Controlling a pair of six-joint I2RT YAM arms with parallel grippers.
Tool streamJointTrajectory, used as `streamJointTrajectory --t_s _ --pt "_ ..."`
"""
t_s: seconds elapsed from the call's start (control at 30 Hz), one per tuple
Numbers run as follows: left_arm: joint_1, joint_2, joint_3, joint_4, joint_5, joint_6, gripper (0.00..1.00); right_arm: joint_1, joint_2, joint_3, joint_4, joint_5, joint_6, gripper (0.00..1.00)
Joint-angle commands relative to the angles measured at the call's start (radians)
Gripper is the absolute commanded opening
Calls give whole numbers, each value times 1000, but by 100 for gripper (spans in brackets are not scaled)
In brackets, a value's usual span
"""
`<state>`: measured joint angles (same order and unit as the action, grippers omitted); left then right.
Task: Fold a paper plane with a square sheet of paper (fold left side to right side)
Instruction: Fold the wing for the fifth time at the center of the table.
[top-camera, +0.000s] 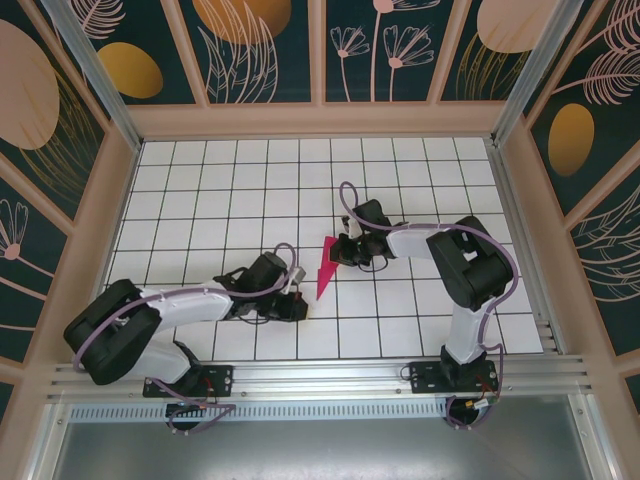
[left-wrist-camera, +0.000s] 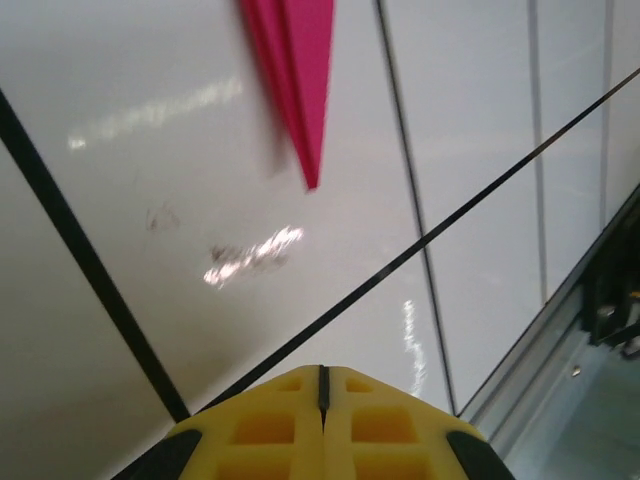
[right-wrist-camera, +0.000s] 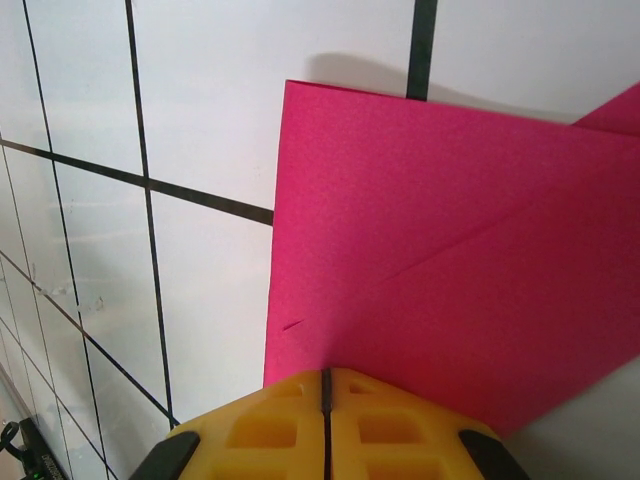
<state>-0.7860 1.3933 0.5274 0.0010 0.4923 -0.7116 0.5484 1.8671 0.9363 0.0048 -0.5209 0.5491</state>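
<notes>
Item: paper plane (top-camera: 325, 268), which I log as a creased dart mid-way across the bench (top-camera: 200, 190), point toward the near edge; right gripper (right-wrist-camera: 325, 375) closed, tips at its wide end; left gripper (left-wrist-camera: 322, 375) closed, empty, near its point; final creasing in hand, I judge, next needing firm pressing along the folds.

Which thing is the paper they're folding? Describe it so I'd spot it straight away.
On the white grid-tiled table, look near the middle, between the left gripper and the right gripper. There lies the paper plane, a slim creased dart pointing toward the near edge. It is the only vivid pink thing there.
</notes>
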Motion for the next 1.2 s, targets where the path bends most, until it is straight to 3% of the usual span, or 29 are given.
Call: streamJointTrajectory --t_s 0.0,0.27,0.47,0.9,1.17 --pt "37 -3 75 -5 8 -12 7 -22 19 -23 -38 127 -18 9" --pt "47 249 266 70 63 45 9 -22 16 -23 -36 119 -17 9" --pt "47 379 291 57 35 73 8 -22 1 -24 -14 94 -11 9" --pt "46 427 192 89 -10 64 1 -7 -176 -75 -16 82 -10 2" --pt "45 426 189 99 -11 61 1 65 -109 -52 32 74 20 2"
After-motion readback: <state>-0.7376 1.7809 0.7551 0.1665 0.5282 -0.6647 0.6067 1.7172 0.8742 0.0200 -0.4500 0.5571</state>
